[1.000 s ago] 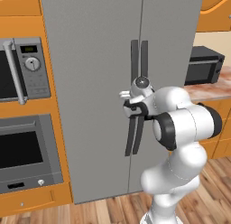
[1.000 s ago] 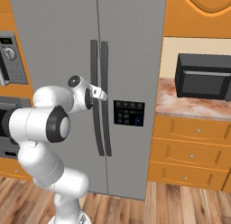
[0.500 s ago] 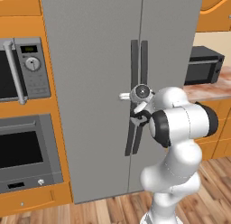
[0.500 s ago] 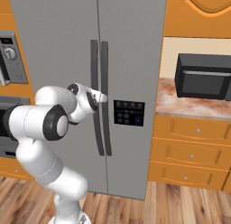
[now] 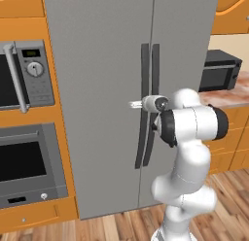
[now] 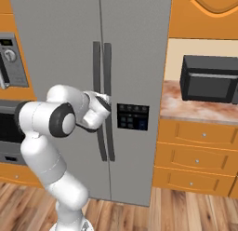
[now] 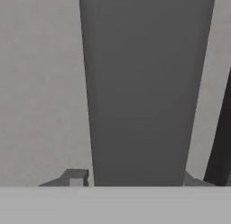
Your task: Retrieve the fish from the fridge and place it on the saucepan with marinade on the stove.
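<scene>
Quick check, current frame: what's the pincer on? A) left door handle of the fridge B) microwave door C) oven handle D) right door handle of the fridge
A: the hand view shows the pincer fingertips either side of a dark handle with the second handle off to its right, and the left base view puts the hand at the left handle of the fridge, doors shut.

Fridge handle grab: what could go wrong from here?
1. The gripper has its fingertips on either side of one dark handle near its lower half; if the clamp is loose, it may slide off when pulling.
2. The second handle sits right beside it, so a sideways drift could catch it.
3. The arm stands close to the fridge; a swinging door could hit the elbow.
</scene>
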